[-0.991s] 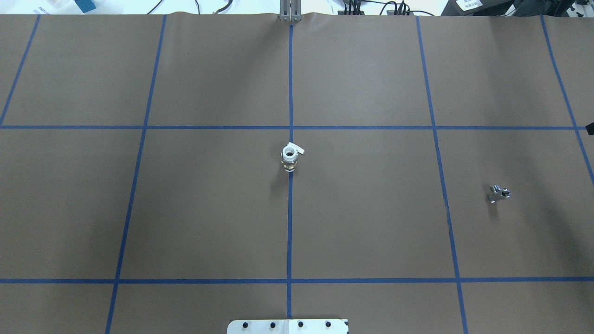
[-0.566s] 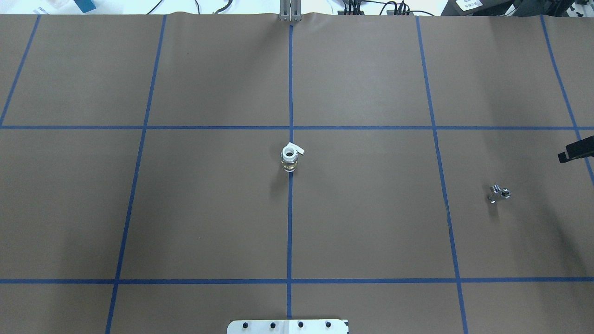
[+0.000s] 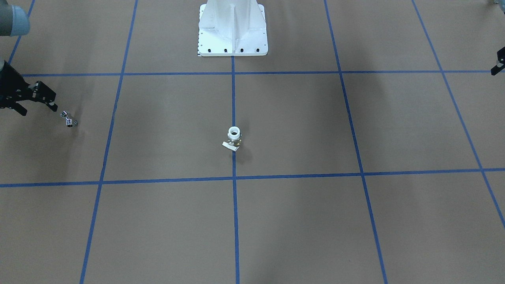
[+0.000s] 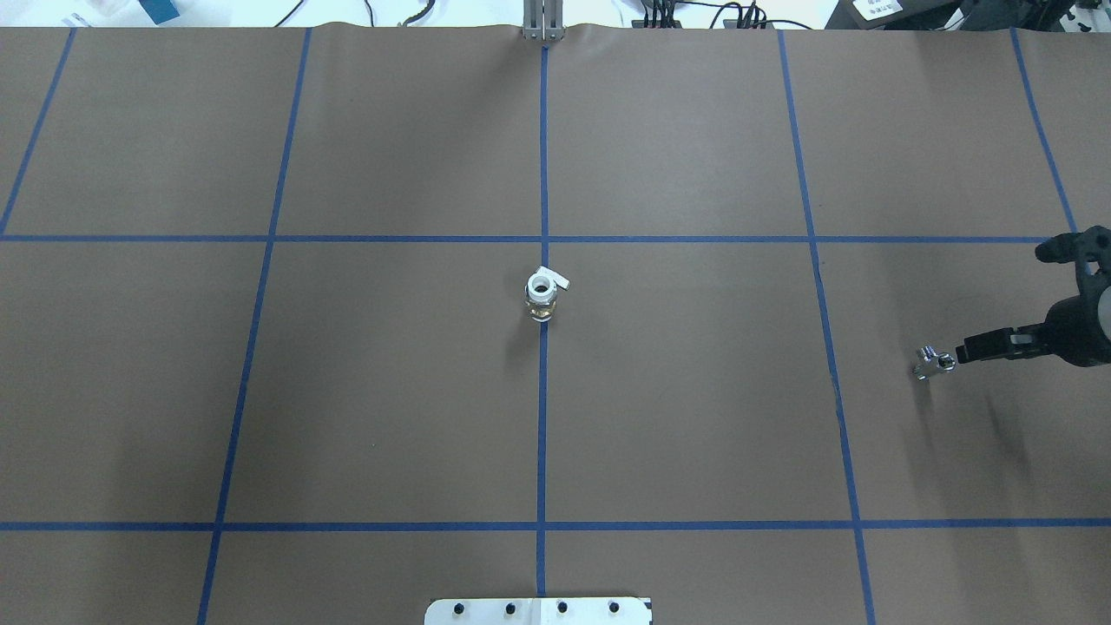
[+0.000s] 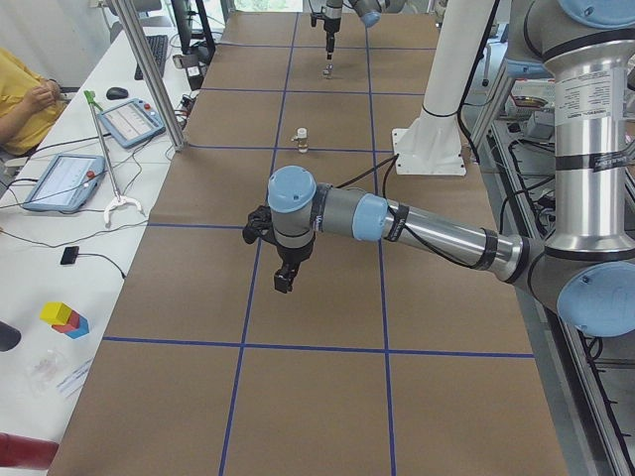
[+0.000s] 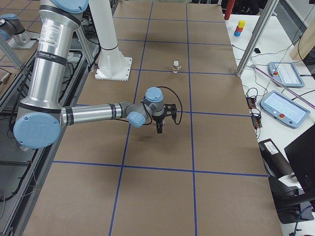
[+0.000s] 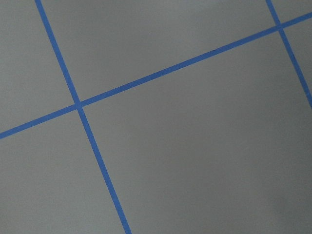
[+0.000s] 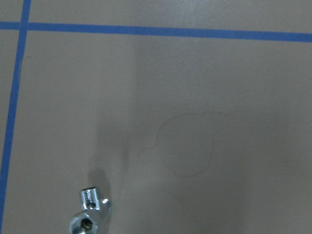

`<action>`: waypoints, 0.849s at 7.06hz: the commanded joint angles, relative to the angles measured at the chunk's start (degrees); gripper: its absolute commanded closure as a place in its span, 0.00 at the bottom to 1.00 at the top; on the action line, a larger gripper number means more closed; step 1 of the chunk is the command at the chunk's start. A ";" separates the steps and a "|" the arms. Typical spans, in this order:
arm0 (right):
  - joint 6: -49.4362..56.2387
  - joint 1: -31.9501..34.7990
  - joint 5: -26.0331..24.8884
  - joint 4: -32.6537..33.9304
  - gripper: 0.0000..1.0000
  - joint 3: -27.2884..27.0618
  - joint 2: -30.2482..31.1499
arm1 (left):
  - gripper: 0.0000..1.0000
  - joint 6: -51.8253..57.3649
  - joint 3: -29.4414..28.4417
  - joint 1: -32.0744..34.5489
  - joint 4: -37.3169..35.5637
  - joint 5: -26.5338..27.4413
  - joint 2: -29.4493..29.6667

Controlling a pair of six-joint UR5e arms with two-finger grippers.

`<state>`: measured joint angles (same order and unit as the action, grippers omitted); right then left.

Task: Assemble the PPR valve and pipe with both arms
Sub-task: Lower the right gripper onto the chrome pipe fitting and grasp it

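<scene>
Right claw (image 3: 40,112) hangs wide open and empty, but the pipe (image 3: 69,119) lies on the counter (image 3: 276,217) just outside one fingertip, not between them, so dropping now could knock it skidding; valve (image 3: 234,138) sits well apart.

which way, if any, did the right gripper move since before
Yes: overhead, the right gripper came leftward from the right edge, up beside the unmoved pipe.

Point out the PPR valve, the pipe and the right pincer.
PPR valve (image 4: 532,289): overhead view, on its white collar.
pipe (image 4: 933,363): overhead view, on its chrome body.
right pincer (image 3: 39,110): front-facing view, midway between its fingertips.
</scene>
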<state>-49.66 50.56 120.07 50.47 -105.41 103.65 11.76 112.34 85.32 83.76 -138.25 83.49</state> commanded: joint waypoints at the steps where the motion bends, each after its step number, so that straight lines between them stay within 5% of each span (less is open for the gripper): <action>1: -2.81 -4.41 -4.06 -0.99 0.00 -0.06 -0.55 | 0.01 -0.07 -0.19 -0.07 0.00 0.00 0.01; 3: -2.81 -5.72 -4.58 -0.64 0.01 0.03 -1.52 | 0.01 -0.07 -0.37 -0.07 0.00 0.00 0.01; 5: -2.73 -6.08 -4.59 1.63 0.28 0.38 -3.36 | 0.01 -0.07 -0.80 -0.07 0.00 -0.09 0.01; 6: -2.73 -6.08 -4.50 2.08 0.57 0.38 -3.45 | 0.01 -0.07 -0.81 -0.07 0.00 0.00 0.01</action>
<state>-52.41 44.58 115.53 51.56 -105.08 100.66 11.69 111.64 85.25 83.76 -138.29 83.47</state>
